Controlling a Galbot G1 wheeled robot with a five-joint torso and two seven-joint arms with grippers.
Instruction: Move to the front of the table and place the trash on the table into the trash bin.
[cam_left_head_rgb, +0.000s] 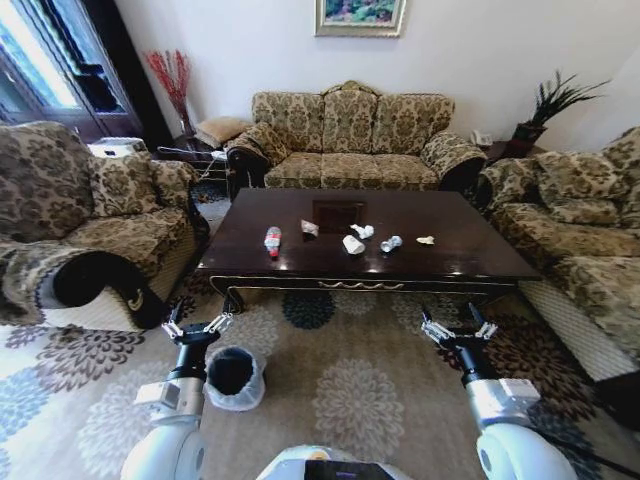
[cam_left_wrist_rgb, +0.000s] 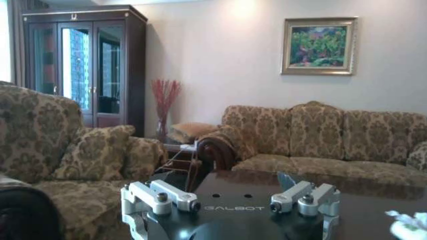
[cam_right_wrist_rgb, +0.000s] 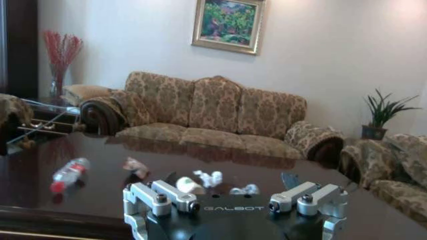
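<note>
Trash lies scattered across the middle of the dark glossy bench (cam_left_head_rgb: 440, 255) ahead of me, in a loose row: a clear plastic bottle (cam_left_head_rgb: 272, 240) with a red label lying on its side toward my left; a small yellowish scrap (cam_left_head_rgb: 309, 228) just beyond it; a white paper cup (cam_left_head_rgb: 353, 244) tipped over near the centre; a crumpled white paper wad (cam_left_head_rgb: 362, 231) just behind the cup; a silvery crushed piece (cam_left_head_rgb: 390, 243) beside it; a pale scrap (cam_left_head_rgb: 425, 240) farthest to my right; each piece lies apart from its neighbours; the smaller ones are too small to make out in detail. On the patterned carpet (cam_left_head_rgb: 350, 390) near my left side stands the trash bin (cam_left_head_rgb: 234, 378), round and black with a white bag folded over its rim, well apart from the bench. My left gripper (cam_left_head_rgb: 196, 327) hangs above the carpet just beside the bin, fingers spread wide and holding nothing; my right gripper (cam_left_head_rgb: 458, 329) hangs above the carpet in front of the bench's right half, also spread wide and holding nothing. From my right wrist the bottle (cam_right_wrist_rgb: 68, 174) and cup (cam_right_wrist_rgb: 187, 185) show past the fingers, which cut off the cup's lower edge; from my left wrist a white wad (cam_left_wrist_rgb: 408, 225) is cut off at the frame's edge.
</note>
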